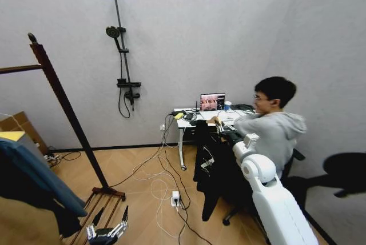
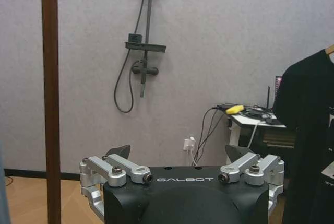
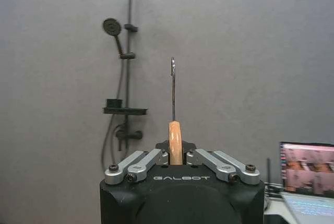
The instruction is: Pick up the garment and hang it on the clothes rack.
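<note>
- The right gripper (image 3: 176,157) is clamped on the light wooden hanger (image 3: 175,135), its metal hook (image 3: 173,85) upright
- The black garment (image 1: 213,165) hangs below it, well right of the clothes rack (image 1: 66,105)
- The left gripper (image 2: 177,161) is spread wide, holding nothing, low near the rack's foot
- Risk: the jacket may swing and snag the desk (image 1: 186,120) or floor cables (image 1: 166,191), though clearance is probably hard to judge
- Grey walls, wood floor

Black jacket (image 1: 213,165) hanging limp well right of the rack, hem clear of the floor — light wooden hanger neck (image 3: 175,141) upright, metal hook (image 3: 173,85) rising straight above. Dark red-brown clothes rack (image 1: 66,108) at far left — knob-topped upright, horizontal rail, slatted foot shelf below.
</note>
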Robot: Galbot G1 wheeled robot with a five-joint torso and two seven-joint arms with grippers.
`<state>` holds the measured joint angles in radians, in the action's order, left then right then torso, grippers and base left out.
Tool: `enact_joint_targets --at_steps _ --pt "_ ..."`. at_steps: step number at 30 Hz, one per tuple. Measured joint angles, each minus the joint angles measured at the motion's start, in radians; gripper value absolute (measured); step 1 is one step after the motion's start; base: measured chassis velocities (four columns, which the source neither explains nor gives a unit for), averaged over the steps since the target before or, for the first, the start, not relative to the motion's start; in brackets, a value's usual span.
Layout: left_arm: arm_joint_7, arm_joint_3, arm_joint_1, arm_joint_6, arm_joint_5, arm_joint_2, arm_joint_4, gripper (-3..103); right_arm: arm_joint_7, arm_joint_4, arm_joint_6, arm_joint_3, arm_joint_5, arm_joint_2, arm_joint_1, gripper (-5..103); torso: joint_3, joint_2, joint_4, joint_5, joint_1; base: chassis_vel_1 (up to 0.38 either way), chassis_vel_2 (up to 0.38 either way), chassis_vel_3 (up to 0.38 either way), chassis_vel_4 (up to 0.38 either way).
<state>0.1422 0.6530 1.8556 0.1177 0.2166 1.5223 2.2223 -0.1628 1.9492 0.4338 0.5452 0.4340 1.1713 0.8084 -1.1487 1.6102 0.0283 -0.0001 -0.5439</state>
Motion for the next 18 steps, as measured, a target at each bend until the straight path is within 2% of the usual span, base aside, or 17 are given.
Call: enact_joint_targets --at_steps 3,9,18 --pt "0.0 0.0 0.0 0.0 0.0 0.0 0.0 100 -0.028 0.008 0.012 -0.001 -0.017 0.012 0.005 10 0.0 0.0 0.0 0.0002 0.0 0.013 0.151 0.158 0.007" --pt "0.0 0.0 0.0 0.0 0.0 0.0 0.0 100 -0.023 -0.012 0.016 -0.013 -0.021 0.027 -0.017 10 0.0 0.0 -0.0001 0.0001 0.0 0.058 0.121 0.118 0.056" --pt "0.0 0.0 0.0 0.0 0.0 0.0 0.0 100 -0.024 -0.036 0.005 -0.023 0.005 0.032 -0.044 10 0.0 0.0 -0.0002 0.0002 0.001 0.136 0.117 0.111 0.137"
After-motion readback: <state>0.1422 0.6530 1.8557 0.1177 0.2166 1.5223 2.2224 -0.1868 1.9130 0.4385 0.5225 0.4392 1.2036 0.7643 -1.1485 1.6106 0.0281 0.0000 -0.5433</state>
